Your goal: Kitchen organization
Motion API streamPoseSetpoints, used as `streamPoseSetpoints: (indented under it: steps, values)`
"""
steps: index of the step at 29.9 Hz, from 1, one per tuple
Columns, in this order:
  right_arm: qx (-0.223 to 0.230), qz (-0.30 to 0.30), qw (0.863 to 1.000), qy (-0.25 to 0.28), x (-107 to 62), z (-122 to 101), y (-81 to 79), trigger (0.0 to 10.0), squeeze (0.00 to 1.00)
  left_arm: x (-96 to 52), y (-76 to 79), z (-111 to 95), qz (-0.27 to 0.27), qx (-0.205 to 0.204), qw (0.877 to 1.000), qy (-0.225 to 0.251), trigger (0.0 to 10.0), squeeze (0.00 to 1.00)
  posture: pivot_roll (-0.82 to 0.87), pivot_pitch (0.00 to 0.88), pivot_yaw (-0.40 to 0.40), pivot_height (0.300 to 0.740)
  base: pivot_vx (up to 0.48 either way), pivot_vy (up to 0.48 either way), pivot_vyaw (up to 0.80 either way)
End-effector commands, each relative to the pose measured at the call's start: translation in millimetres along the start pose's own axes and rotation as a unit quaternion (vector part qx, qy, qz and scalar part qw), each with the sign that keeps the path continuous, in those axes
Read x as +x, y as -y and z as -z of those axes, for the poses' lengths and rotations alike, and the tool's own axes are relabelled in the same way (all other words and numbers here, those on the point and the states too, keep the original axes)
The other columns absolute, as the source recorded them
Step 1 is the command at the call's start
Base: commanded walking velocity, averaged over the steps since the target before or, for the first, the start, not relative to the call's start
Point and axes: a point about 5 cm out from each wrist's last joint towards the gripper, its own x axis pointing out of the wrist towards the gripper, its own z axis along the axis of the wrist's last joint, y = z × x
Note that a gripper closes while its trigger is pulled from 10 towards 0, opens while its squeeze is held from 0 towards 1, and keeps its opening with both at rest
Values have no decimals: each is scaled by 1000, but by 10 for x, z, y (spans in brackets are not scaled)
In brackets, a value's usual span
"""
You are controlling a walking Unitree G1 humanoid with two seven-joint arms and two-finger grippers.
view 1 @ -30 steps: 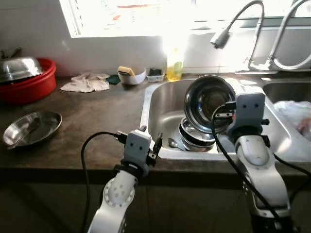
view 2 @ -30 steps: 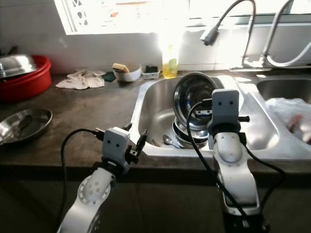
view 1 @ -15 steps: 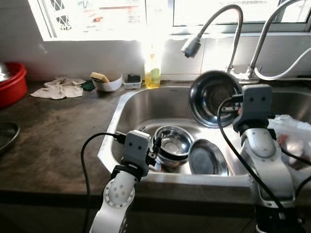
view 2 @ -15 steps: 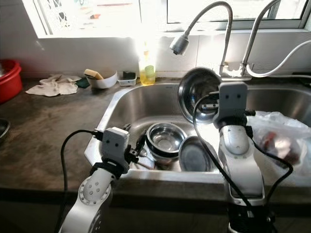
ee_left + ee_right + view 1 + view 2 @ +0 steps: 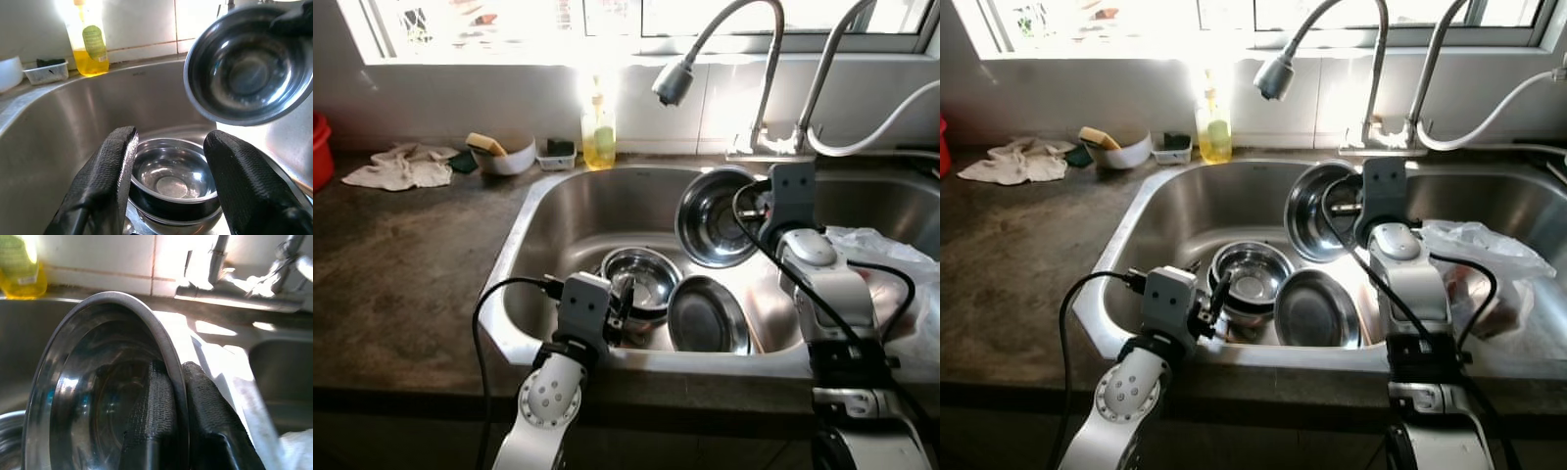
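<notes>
We look at the big steel sink [image 5: 558, 225] in the dark tabletop [image 5: 401, 264] first. Our right gripper [image 5: 168, 396] holds a shiny steel bowl [image 5: 717, 217] up on its side above the sink, fingers clamped on its thin rim. It looks light, hard and slippery, so the rim seems the best place to hold. Our left gripper [image 5: 168, 183] hangs over the stacked bowls [image 5: 640, 282] down in the sink, fingers apart.

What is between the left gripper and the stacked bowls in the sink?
Nothing: in the left wrist view the open left gripper looks straight at the stacked bowls, with a spoon and a steel pan beside them.
</notes>
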Motion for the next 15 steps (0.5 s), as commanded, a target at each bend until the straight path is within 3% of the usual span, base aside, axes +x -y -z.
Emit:
streamPoseSetpoints:
  steps: [1, 7, 15]
  values:
    - [7, 3, 1000, -9, 81, 9, 41, 10000, 0, -33, -22, -37, -6, 2, 1000, 2, 10000, 0, 71, 62, -31, 740, 0, 0, 0]
    - [19, 15, 997, -68, 225, 161, 79, 10000, 0, -75, -36, -52, -17, 4, 1000, 0, 10000, 0, 84, 96, -35, 740, 0, 0, 0]
    - [48, 33, 988, -144, 258, 435, 124, 10000, 0, -140, -42, -63, -20, 3, 1000, -8, 10000, 0, 95, 133, -34, 740, 0, 0, 0]
